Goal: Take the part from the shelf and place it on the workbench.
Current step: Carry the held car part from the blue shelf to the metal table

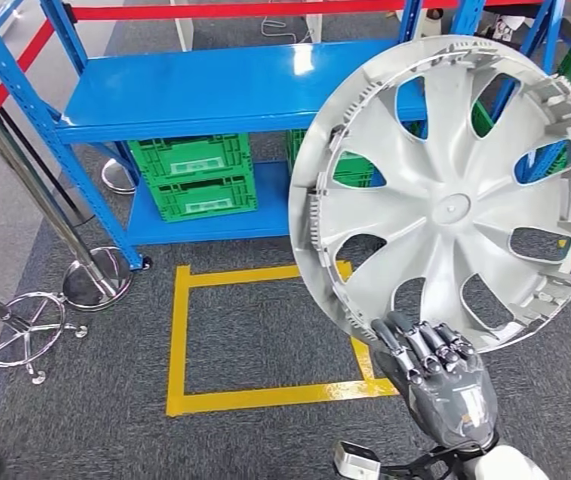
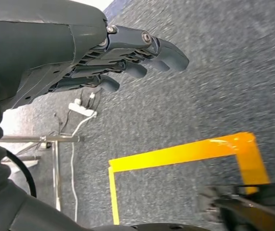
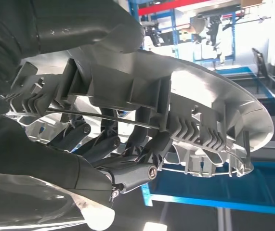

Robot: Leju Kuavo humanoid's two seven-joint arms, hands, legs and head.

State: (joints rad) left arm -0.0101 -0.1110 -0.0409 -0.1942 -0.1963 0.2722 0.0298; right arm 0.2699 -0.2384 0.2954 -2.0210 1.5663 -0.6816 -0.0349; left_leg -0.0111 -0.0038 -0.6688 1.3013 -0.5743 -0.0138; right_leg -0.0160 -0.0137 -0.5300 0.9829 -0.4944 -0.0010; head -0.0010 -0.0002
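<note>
Upright, ribbed back camera-ward: hubcap (image 1: 448, 195) in right hand (image 1: 442, 385)

The right hand (image 1: 444, 385) sat at the lower right of the head view, fingers (image 1: 418, 345) curled up over the rim of the part (image 1: 448, 190), gripping it. In the left wrist view, the left hand (image 2: 92, 57) held nothing, its fingers (image 2: 164, 50) extended and loosely apart.
</note>
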